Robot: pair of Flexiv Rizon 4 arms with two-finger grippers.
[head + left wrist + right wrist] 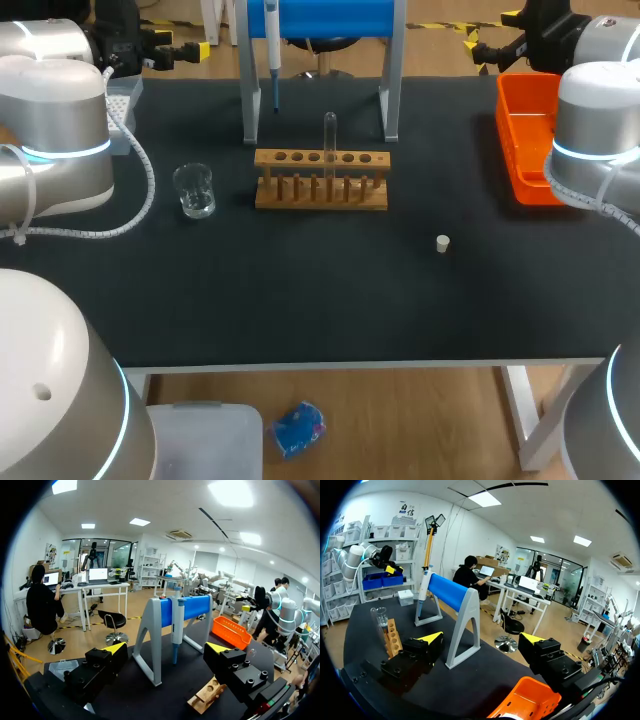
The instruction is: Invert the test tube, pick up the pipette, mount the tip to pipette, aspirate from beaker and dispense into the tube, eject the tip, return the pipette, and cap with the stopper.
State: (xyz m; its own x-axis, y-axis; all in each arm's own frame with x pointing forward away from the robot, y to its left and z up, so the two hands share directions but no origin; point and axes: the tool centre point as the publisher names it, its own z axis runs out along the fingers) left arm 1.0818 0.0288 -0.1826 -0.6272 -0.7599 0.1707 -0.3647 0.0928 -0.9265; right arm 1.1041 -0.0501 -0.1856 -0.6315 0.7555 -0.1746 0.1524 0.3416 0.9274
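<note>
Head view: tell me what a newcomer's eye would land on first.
The wooden rack in the middle of the table, with a single glass test tube standing up from it, draws the eye first. Behind it the blue-topped stand holds the hanging pipette, and a bright orange tray sits at the right edge. A small white stopper lies alone, right of the rack and nearer the camera; a clear beaker stands left of the rack.

A robotics lab with chemistry gear: a black bench (300, 310) carries a wooden rack (320, 192) with a glass tube (329, 130) upright, a clear beaker (194, 190) and a pipette (271, 50) hanging on a blue stand (335, 18). The grey left arm (55, 130) and right arm (600, 125) are at its sides.
</note>
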